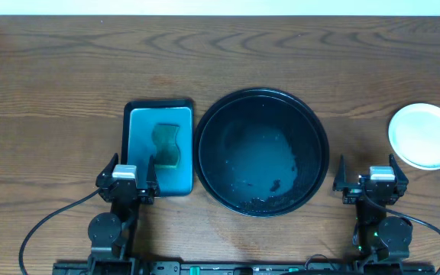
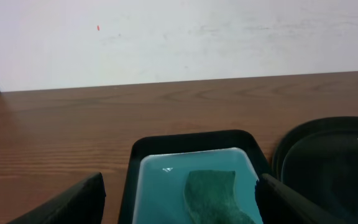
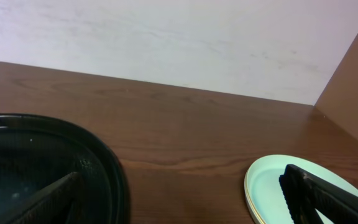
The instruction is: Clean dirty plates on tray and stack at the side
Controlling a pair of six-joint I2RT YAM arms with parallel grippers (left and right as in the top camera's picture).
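The round black tray [image 1: 262, 93] sits mid-table with no plate in it, only wet smears on its floor. The plates [image 1: 425, 135] lie stacked at the far right of the table, the top one pale and showing no marks. In the right wrist view the plates [image 3: 269, 180] show a mint top and a yellowish edge beneath, with the tray [image 3: 42, 143] at the left. My left gripper [image 1: 133, 162] is open at the near edge, just before the teal tray. My right gripper [image 1: 367, 164] is open between the black tray and the plates, holding nothing.
A teal rectangular tray with a black rim [image 1: 159, 104] stands left of the black tray, with a green sponge [image 1: 167, 143] lying in it. In the left wrist view the sponge [image 2: 213, 193] lies between my open fingers. A wall runs along the far table edge.
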